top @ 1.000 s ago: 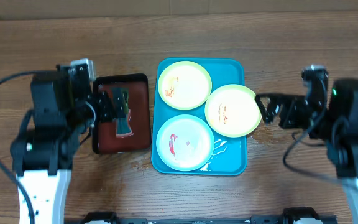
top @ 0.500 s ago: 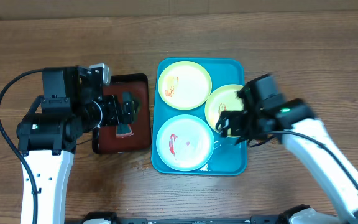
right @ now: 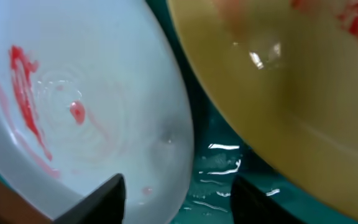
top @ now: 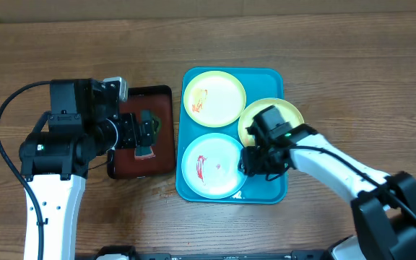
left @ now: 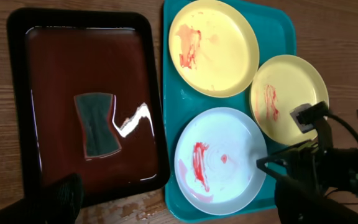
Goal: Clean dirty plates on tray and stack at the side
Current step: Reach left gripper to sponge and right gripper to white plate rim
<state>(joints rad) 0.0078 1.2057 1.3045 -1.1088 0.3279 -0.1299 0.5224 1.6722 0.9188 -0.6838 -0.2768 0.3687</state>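
Right hand (top: 251, 160) sits low over the tray (top: 274, 189), at the right edge of the mint plate (top: 206, 165) and just beside the lower yellow plate (top: 286, 114). In the wrist view its fingers (right: 98, 202) are spread. One is over the mint plate's rim, the other over the wet tray floor between the two plates. Nothing is gripped.

All three plates are on the tray, each with red smears. Top yellow plate (top: 214, 96) is at the far end; the lower yellow plate overhangs the tray's right rim.

Left hand (top: 147, 133) hovers over the brown tray (top: 163, 92), spread wide and empty. A dark pad (left: 97, 124) lies flat in the brown tray. Both trays rest on the wooden worktop (top: 338, 58).
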